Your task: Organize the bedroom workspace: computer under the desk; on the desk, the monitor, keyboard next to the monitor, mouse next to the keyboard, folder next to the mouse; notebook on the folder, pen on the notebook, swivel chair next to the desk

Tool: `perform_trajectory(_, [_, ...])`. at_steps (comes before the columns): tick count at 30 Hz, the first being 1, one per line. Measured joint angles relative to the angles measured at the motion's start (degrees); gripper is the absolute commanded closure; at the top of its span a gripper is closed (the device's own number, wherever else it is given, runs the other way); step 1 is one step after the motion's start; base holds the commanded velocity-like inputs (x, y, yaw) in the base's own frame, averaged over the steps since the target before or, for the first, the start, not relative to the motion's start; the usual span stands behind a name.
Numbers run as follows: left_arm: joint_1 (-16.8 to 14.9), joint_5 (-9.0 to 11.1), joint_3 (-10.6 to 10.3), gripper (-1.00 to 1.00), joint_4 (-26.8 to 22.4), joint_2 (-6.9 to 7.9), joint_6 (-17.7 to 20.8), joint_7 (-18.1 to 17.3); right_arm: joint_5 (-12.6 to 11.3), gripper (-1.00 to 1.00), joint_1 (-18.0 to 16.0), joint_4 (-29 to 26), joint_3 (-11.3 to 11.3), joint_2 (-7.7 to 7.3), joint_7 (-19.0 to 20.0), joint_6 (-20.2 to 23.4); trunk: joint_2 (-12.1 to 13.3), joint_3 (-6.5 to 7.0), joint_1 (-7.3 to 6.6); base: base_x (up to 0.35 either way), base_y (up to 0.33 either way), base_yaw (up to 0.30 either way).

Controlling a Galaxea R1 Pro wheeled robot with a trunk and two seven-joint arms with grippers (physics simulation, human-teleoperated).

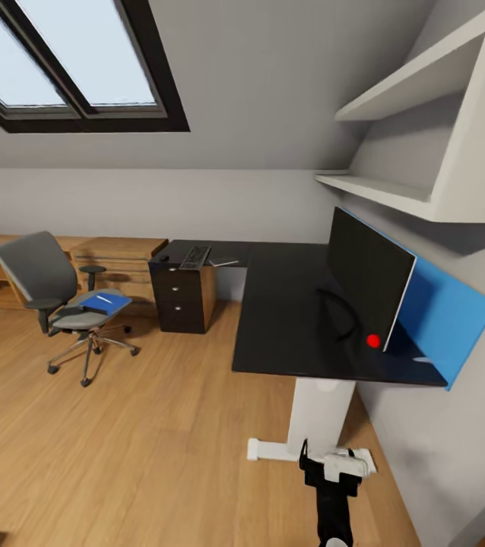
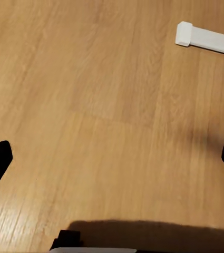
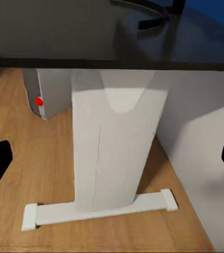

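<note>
Risk at the monitor: monitor (image 1: 369, 289) stands close to the near edge of the desk (image 1: 288, 311), screen turned side-on; an arm raised past that edge could clip the screen or its stand and tip it.
Risk at the chair: folder (image 1: 104, 301) lies on the seat of the swivel chair (image 1: 52, 296) with the pen (image 1: 104, 299) on top; tilting the folder on lifting would likely roll the pen onto the floor, and a push on the seat would send the casters rolling.
Risk at the keyboard: keyboard (image 1: 195, 257) sits on the far wing of the desk, above the dark drawer unit (image 1: 182, 296), well apart from the monitor; a long reach from here looks poor, so driving closer seems needed.
Under the desk: pale grey box with a red dot (image 3: 38, 94) behind the white pedestal (image 3: 117, 153), probably the computer.
Mouse and notebook: not made out.
Right arm: hangs low in front of the trunk, right gripper (image 3: 112, 158) aimed at the pedestal, jaws spread wide, nothing between them.
Left arm: points down at bare wooden floor (image 2: 90, 105), left gripper (image 2: 112, 158) likewise spread and empty, pedestal foot (image 2: 206, 37) nearby.
</note>
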Motion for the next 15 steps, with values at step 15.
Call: perform_trajectory(15, [-0.55, 4.52, 2.78, -1.0, -0.08, 2.69, 3.46, -0.31, -0.29, -1.0, 0.19, 45.48, 2.21, 15.58, 17.15, -22.29, 0.0, -0.16, 0.0, 0.201, 0.305, 0.1])
